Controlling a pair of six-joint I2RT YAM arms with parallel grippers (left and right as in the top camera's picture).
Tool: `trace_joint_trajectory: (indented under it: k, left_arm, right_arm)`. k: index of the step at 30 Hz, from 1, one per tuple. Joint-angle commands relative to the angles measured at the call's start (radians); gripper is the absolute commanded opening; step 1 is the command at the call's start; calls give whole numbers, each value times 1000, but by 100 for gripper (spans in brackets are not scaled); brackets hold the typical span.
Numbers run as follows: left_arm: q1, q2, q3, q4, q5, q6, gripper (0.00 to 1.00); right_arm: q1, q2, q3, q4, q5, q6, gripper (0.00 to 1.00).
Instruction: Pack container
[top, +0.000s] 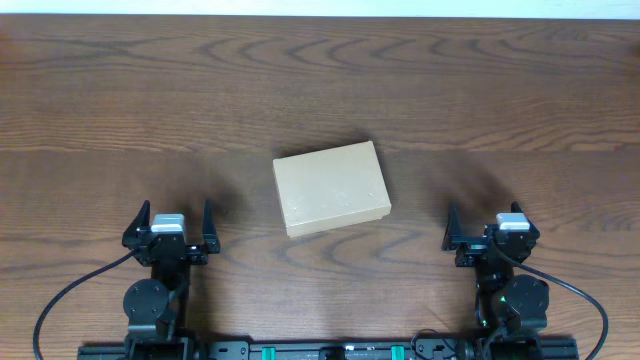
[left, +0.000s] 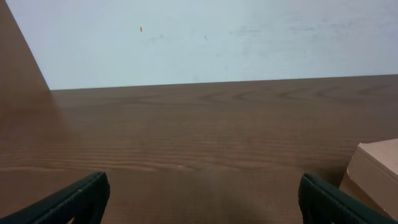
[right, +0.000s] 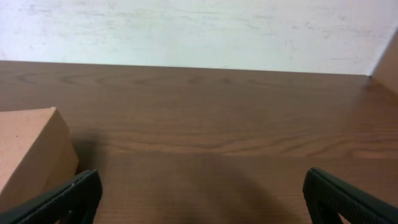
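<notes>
The container (top: 331, 187) is a plain tan cardboard box lying shut in the middle of the wooden table, slightly turned. Its corner shows at the right edge of the left wrist view (left: 378, 167) and at the left edge of the right wrist view (right: 30, 146). My left gripper (top: 170, 226) is open and empty near the front edge, to the left of the box and apart from it. My right gripper (top: 487, 228) is open and empty near the front edge, to the right of the box. Nothing lies between the fingers in either wrist view (left: 201, 198) (right: 202, 198).
The wooden table (top: 320, 90) stretches back to a pale wall (left: 205, 37). The arm bases and black cables (top: 60, 300) sit along the front edge. No other loose objects show.
</notes>
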Motion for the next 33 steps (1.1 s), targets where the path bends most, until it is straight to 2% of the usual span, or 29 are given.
trace_joint_trajectory:
  k: [1, 33]
  left_arm:
    - [3, -7, -11, -54, 37, -21, 95]
    - [3, -7, -11, -53, 28, -31, 95]
  right_arm:
    - [7, -6, -6, 0, -4, 14, 99]
    - [7, -6, -6, 0, -4, 14, 99]
